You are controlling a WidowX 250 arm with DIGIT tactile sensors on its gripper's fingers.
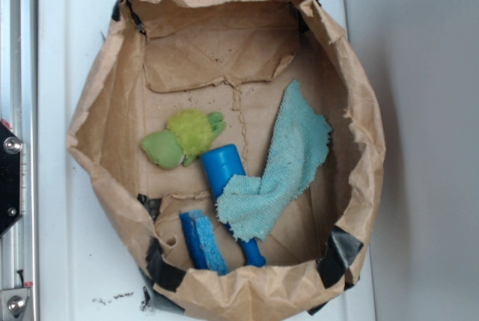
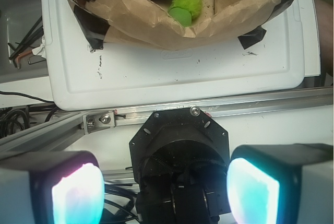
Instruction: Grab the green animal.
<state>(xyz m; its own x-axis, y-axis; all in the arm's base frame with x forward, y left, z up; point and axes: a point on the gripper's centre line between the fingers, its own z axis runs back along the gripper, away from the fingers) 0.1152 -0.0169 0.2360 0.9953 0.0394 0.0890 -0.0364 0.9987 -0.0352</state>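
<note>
pincer (image 2: 166, 190) gapes wide, empty — green animal (image 2: 187, 4) well apart, ahead

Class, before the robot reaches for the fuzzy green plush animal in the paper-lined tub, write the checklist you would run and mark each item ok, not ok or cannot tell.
1. Fuzzy green plush animal visible, nothing lying on it: ok.
2. Hand open, nothing between its glowing pads: ok.
3. Hand positioned over the animal: not ok; in the wrist view it sits outside the crumpled brown paper tub, beyond the metal rail.
4. Space around the animal: not ok; the blue plastic cylinder looks to be touching it.
5. Teal terry cloth apart from the animal: ok.
6. Enough reach over the paper wall: cannot tell.
</note>
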